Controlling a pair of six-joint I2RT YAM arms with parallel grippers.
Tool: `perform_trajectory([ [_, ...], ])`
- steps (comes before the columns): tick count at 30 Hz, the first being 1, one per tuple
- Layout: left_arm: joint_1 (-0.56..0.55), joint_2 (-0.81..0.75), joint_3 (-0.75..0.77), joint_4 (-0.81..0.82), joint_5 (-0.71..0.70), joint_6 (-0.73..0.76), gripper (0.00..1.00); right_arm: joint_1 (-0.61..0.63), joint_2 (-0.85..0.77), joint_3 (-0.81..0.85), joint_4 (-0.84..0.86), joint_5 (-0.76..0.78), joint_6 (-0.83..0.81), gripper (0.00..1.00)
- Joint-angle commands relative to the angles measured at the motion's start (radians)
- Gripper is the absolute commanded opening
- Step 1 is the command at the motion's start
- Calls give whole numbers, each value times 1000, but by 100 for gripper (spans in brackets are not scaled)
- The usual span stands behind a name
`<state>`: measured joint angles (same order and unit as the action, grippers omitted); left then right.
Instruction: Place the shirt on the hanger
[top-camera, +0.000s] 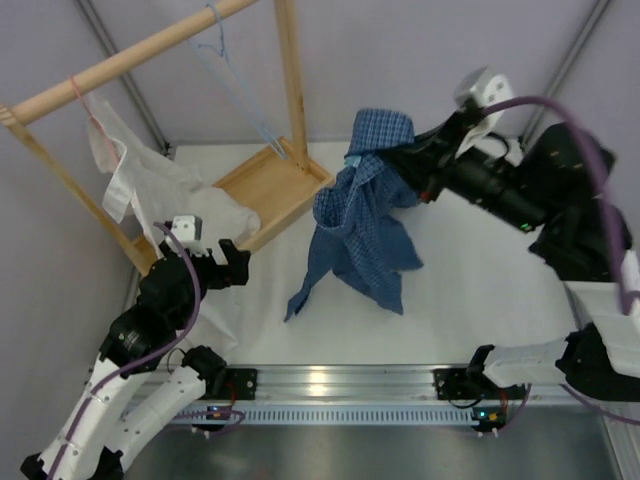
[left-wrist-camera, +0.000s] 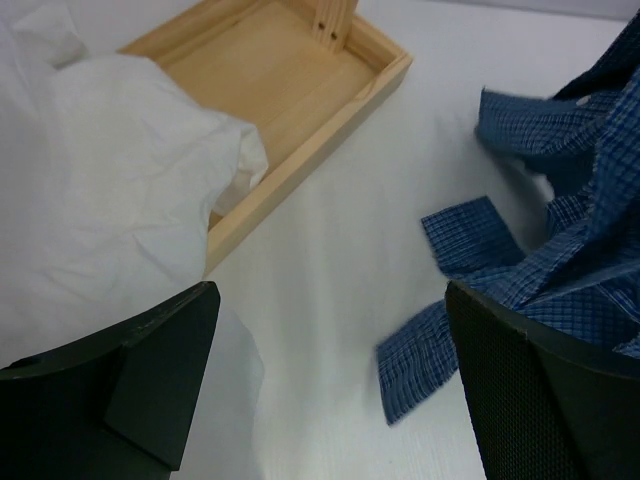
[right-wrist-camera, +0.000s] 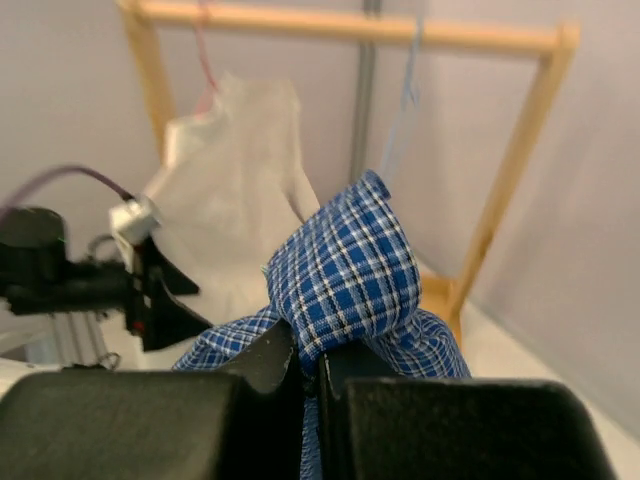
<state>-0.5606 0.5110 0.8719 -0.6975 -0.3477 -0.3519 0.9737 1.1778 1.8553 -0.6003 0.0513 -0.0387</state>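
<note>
Top external view: shirt (top-camera: 360, 220), soft, light, limp. It hangs bunched from right fingers (right-wrist-camera: 265, 365), which are pressed together on a fold, with the lower cloth clear of the surface (top-camera: 480, 270). Left fingers (left-wrist-camera: 160, 370) spread, empty. Hanger (top-camera: 240, 85) on wooden rail (top-camera: 130, 58), apart from shirt. Likely best hold: collar or shoulder seam.

left arm (top-camera: 150, 310) low, elbow bent, jaws spread wide | right arm (top-camera: 500, 185) raised, reaching inward, jaws clamped on shirt (right-wrist-camera: 350, 265)

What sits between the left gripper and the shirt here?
Only bare white table. The left wrist view shows it best: nothing lies between the open left gripper and the shirt, whose loose ends hang above the surface.
</note>
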Motion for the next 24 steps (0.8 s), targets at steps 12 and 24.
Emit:
perform_trajectory([
  [12,4,-42,-48,242,521,44,98,0,-303,-572,-334,68,60,0],
  [24,-578,492,-8,689,206,314,98,-266,-333,-872,-197,-191,111,0],
])
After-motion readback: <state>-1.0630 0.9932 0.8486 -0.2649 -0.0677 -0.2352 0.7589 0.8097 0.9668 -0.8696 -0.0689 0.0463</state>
